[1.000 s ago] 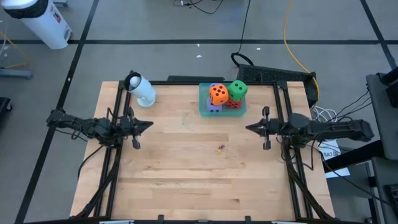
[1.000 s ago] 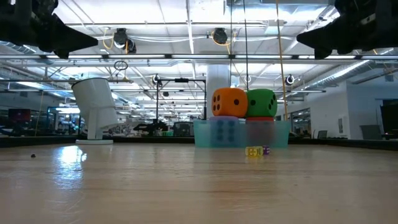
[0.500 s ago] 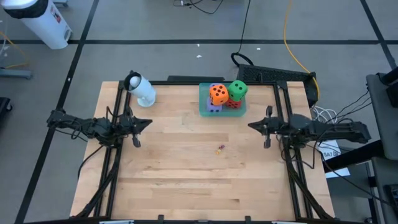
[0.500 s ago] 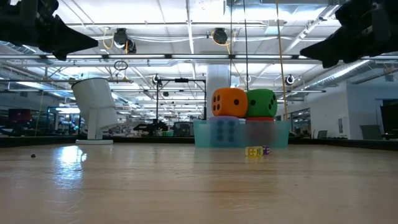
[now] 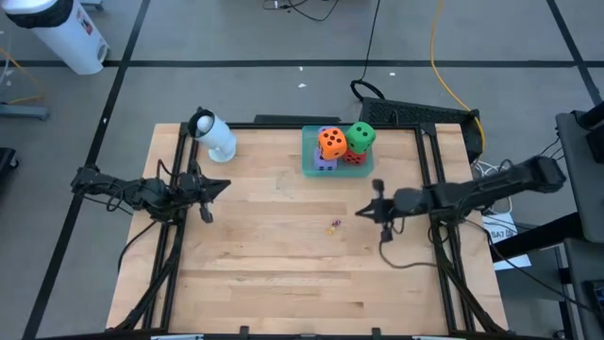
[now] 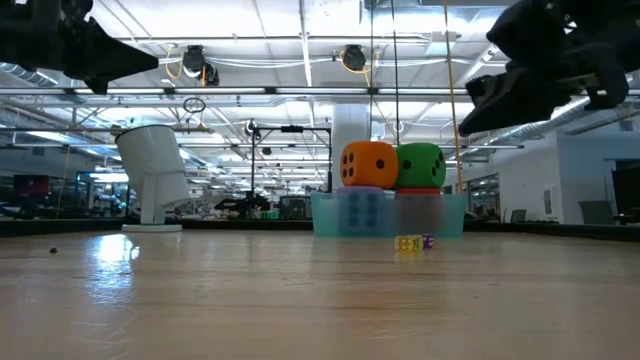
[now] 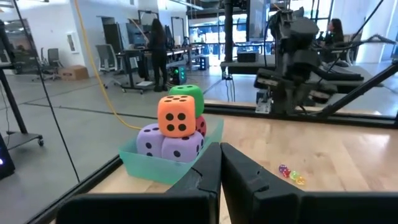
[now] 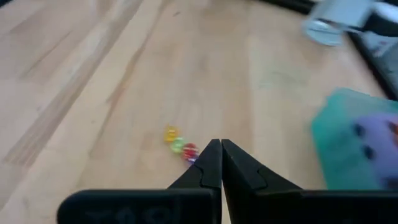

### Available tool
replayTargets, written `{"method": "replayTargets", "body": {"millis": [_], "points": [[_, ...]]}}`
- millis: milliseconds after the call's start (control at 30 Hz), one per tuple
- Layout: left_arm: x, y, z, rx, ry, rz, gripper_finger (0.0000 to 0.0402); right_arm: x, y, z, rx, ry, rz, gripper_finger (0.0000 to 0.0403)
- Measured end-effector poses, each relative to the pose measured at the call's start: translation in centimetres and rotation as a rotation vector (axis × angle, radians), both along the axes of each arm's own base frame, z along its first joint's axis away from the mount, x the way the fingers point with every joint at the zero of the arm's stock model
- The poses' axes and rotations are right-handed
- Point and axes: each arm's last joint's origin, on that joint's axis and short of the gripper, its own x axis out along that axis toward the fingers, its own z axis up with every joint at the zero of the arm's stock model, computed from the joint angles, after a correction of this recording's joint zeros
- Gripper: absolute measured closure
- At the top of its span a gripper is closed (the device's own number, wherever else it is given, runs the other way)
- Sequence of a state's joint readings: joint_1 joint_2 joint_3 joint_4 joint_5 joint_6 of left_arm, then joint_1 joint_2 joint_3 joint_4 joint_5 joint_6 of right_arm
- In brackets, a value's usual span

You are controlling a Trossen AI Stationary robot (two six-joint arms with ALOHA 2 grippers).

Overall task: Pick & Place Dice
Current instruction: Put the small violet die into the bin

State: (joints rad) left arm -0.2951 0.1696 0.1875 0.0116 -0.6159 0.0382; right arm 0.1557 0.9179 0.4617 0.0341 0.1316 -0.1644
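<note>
All five big dice sit in the teal tray (image 5: 309,161) at the far edge of the table (image 5: 283,274): two purple dice (image 7: 163,142) and the red die (image 5: 355,159) below, the orange die (image 5: 331,143) and the green die (image 5: 360,136) on top. I judge the placing is not done yet, as tiny dice still lie on the table. The right gripper (image 5: 363,211) hangs above the middle of the table, fingers pressed together, holding nothing, near some tiny coloured dice (image 5: 333,226). The left gripper (image 5: 224,186) waits at the left side, also closed and empty. The wood in front is wide and free; a white cup (image 5: 215,135) lies at the far left corner.
</note>
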Motion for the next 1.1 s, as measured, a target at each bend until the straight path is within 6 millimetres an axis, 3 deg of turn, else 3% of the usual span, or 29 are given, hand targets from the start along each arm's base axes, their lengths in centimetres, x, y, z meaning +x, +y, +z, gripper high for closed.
{"method": "replayTargets", "body": {"millis": [200, 433, 633, 833, 1100], "points": [[0.0, 0.0, 0.0, -0.042, -0.014, -0.001, 0.0382, 2.6, 1.3, -1.4, -0.105, 0.088, 0.095, 0.036], [0.0, 0.0, 0.0, -0.035, -0.012, -0.001, 0.0382, 4.3, 1.5, -2.6, -0.231, 0.066, 0.164, 0.0239], [0.0, 0.0, 0.0, -0.039, -0.013, -0.001, 0.0382, 5.0, 0.8, -2.6, -0.115, 0.01, 0.064, 0.0164], [0.0, 0.0, 0.0, -0.04, -0.013, 0.014, 0.0382, 4.0, 0.7, -5.6, -0.044, 0.121, 0.091, 0.0143], [0.0, 0.1, 0.0, -0.042, -0.014, 0.018, 0.0382, 5.2, -0.8, -6.6, -0.004, 0.088, 0.129, 0.0156]]}}
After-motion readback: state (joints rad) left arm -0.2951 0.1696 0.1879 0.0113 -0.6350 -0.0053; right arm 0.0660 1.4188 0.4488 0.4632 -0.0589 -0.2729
